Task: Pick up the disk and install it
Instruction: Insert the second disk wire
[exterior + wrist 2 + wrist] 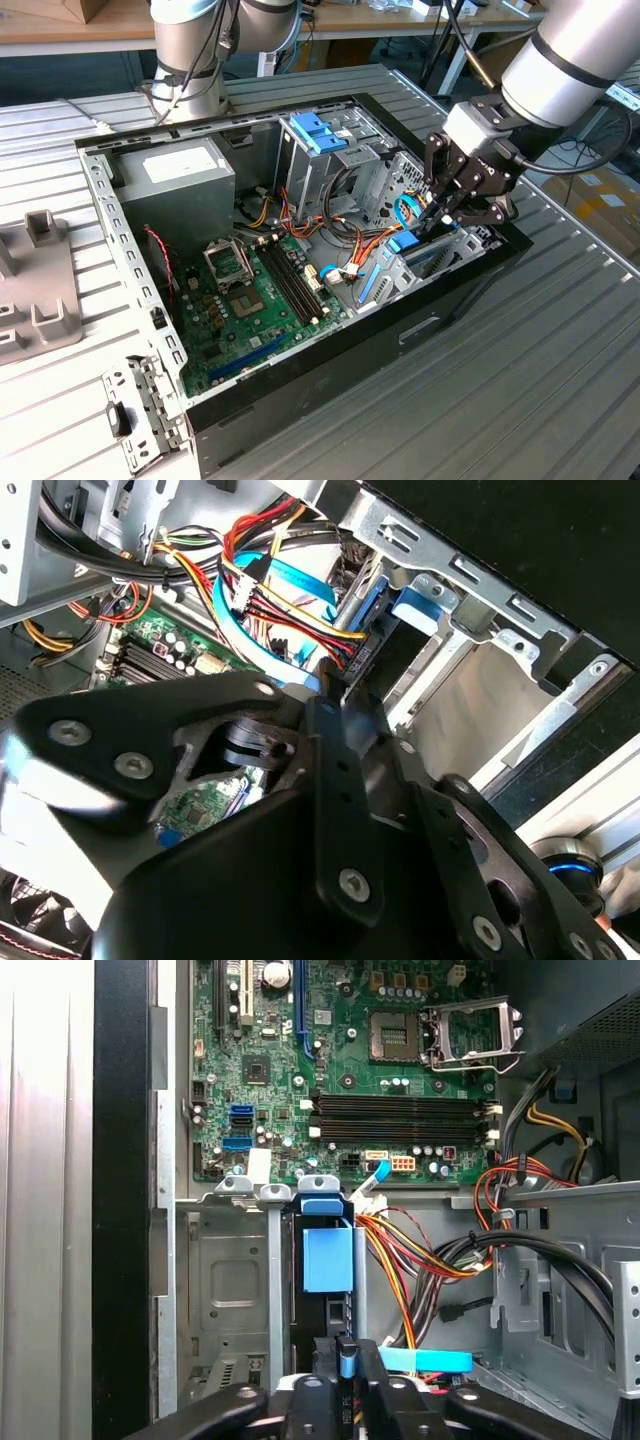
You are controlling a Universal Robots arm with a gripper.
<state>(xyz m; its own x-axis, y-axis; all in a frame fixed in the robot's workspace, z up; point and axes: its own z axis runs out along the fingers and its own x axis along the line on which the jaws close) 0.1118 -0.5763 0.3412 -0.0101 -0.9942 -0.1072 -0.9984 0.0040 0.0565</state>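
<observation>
The disk (328, 1255), a dark slab with bright blue rails and a blue tab, stands on edge in the metal drive bay (225, 1280) at the front end of the open computer case (330, 370). In the exterior view its blue tab (404, 243) shows just below my gripper (441, 222), at the case's end toward the exterior view's right. In the first wrist view my gripper (346, 1357) has its black fingers close together on the disk's near blue edge. The second wrist view shows the disk (372, 640) in the bay beyond the fingertips.
Red, yellow and black cables (420, 1260) and a blue flat cable (250, 630) run right beside the bay. The motherboard (250, 300), a grey power supply (175, 170) and a light-blue clip (318, 130) fill the case. A grey bracket (40, 290) and a metal plate (140, 415) lie on the table.
</observation>
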